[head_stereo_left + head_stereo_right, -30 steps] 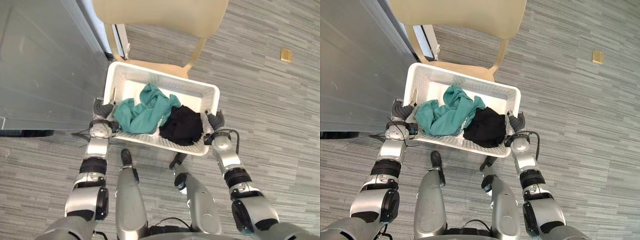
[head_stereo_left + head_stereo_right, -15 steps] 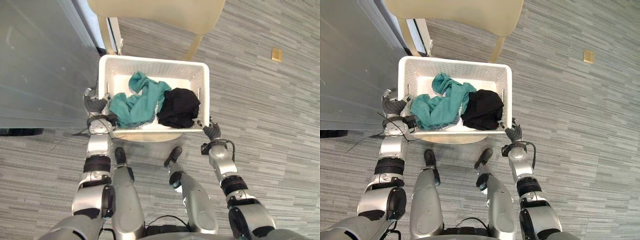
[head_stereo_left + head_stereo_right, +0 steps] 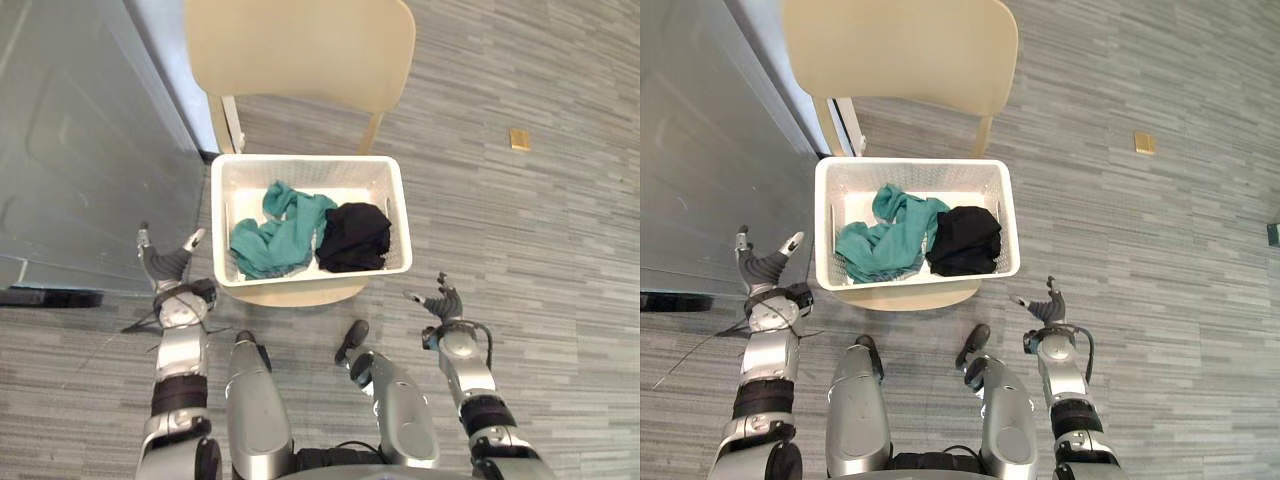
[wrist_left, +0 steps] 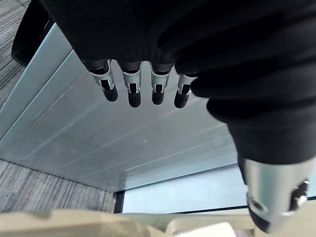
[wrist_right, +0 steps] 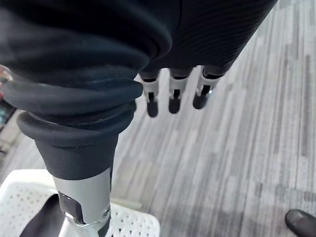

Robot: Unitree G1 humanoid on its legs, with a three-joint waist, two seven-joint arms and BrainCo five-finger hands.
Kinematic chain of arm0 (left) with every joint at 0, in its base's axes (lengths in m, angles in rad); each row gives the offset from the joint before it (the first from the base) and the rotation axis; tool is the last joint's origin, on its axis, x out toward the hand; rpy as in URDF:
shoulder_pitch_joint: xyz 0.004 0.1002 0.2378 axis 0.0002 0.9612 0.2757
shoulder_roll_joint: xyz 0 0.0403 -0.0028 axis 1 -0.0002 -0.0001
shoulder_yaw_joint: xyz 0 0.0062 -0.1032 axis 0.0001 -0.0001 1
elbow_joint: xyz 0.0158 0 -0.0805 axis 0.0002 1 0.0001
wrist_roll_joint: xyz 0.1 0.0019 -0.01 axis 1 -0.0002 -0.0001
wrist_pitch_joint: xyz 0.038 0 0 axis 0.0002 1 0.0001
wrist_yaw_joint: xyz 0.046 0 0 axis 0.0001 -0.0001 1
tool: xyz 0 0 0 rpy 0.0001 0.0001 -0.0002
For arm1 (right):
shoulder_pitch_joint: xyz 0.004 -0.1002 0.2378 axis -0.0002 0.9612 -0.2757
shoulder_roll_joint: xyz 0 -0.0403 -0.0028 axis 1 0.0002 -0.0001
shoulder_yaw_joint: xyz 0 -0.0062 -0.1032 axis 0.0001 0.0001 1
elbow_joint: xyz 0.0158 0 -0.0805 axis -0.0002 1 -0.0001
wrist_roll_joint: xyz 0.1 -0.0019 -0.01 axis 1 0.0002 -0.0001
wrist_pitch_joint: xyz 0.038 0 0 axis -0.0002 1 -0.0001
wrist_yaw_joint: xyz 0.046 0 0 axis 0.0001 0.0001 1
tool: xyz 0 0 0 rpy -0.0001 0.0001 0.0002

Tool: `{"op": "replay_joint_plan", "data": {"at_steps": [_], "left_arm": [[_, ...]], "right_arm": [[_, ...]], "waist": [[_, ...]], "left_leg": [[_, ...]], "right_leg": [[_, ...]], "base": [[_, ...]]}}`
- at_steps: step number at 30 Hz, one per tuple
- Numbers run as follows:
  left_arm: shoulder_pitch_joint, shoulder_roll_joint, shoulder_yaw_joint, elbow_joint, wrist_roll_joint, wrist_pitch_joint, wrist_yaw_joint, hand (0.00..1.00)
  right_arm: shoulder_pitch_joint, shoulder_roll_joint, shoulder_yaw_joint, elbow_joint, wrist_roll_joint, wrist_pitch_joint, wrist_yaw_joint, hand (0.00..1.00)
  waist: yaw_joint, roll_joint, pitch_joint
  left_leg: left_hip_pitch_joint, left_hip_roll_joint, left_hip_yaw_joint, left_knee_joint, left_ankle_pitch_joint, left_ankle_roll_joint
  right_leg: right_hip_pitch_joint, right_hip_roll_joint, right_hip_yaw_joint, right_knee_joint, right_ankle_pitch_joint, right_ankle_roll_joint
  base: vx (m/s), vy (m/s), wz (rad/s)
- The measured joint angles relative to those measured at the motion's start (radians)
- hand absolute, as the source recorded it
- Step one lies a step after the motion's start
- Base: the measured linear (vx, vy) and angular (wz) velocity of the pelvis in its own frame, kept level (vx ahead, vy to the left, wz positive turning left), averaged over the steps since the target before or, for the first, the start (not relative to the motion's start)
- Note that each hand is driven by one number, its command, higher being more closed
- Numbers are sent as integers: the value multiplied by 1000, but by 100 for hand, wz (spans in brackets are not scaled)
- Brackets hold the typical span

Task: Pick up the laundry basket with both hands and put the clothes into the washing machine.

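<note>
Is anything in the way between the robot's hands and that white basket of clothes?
Nothing visible. The left hand and the right hand are open and apart from the laundry basket, which sits on the chair. One hand is off each side, with just floor in the gaps.

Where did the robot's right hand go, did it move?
Yes. The right hand has come off the white basket on the chair and back toward the robot, open.
</note>
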Motion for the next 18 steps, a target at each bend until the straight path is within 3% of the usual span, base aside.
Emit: {"op": "replay_joint_plan", "data": {"at_steps": [2, 4, 6, 8, 9, 10, 11, 12, 13, 14, 16, 18], "left_arm": [[46, -1, 7, -30, 0, -21, -16, 0], [89, -2, 9, -55, 0, -39, -20, 0], [148, -15, 3, -94, 7, -50, -31, 0], [211, -28, 2, -129, 13, -64, -33, 0], [255, -74, 1, -145, 21, -69, -35, 0], [284, -94, -6, -163, 26, -73, -35, 0], [340, -124, -21, -203, 30, -85, -37, 0], [371, -147, -37, -239, 30, -90, -56, 0], [373, -150, -43, -242, 30, -92, -57, 0], [377, -163, -59, -248, 30, -96, -68, 0], [386, -182, -75, -252, 29, -99, -104, 0], [417, -190, -110, -250, 28, -103, -136, 0]], "right_arm": [[10, -15, -11, -5, -2, 0, 8, 0], [25, -19, -36, -8, -2, -1, 20, 0], [81, -19, -46, -31, -2, -4, 21, 0], [115, -23, -57, -38, -3, -9, 21, 0], [143, -41, -62, -37, -9, -9, 19, 0], [158, -46, -61, -35, -11, -9, 19, 0], [184, -54, -62, -34, -17, -15, 19, 0], [204, -62, -80, -7, -25, -29, 20, 0], [206, -63, -89, 5, -29, -31, 21, 0], [213, -60, -132, 55, -41, -27, 25, 0], [249, -51, -192, 84, -67, -13, 38, 0], [314, -51, -224, 108, -81, -7, 47, 0]], "waist": [[0, 10, 0], [-5, 24, -7], [-7, 28, -55], [-10, 41, -99], [1, 74, -140], [6, 81, -163], [2, 90, -199], [2, 95, -211], [2, 95, -211], [-1, 99, -215], [-7, 100, -215], [-21, 98, -219]], "left_leg": [[16, -10, -3, 7, -6, 9], [24, -21, -26, 36, -13, 18], [13, -58, -96, 37, -3, 0], [12, -81, -154, 20, 15, -32], [17, -80, -179, -50, 62, -54], [19, -79, -186, -103, 99, -55], [18, -83, -211, -206, 181, -61], [17, -80, -207, -326, 309, -65], [15, -79, -197, -352, 341, -60], [23, -74, -162, -465, 464, -49], [-13, -62, -77, -316, 381, 13], [-3, -12, 79, -32, 210, 105]], "right_leg": [[0, -41, -5, 85, -36, -2], [1, -77, 47, 246, -137, 18], [3, -69, 200, 378, -271, 90], [28, -43, 258, 386, -353, 111], [45, -12, 228, 343, -356, 95], [45, 0, 211, 320, -355, 92], [41, 12, 164, 286, -340, 61], [38, 17, 95, 271, -333, 15], [39, 16, 77, 264, -330, 5], [60, 14, 6, 216, -312, -29], [110, 22, -99, 147, -288, -68], [167, 28, -206, 75, -261, -104]], "base": [[15, 12, 25], [26, -86, 58], [55, -237, 91], [39, -363, 84], [1, -400, 70], [-21, -393, 71], [-11, -339, 103], [-29, -345, 109], [-87, -313, 127], [-126, -284, 130], [-128, -273, 139], [-192, -252, 123]]}}
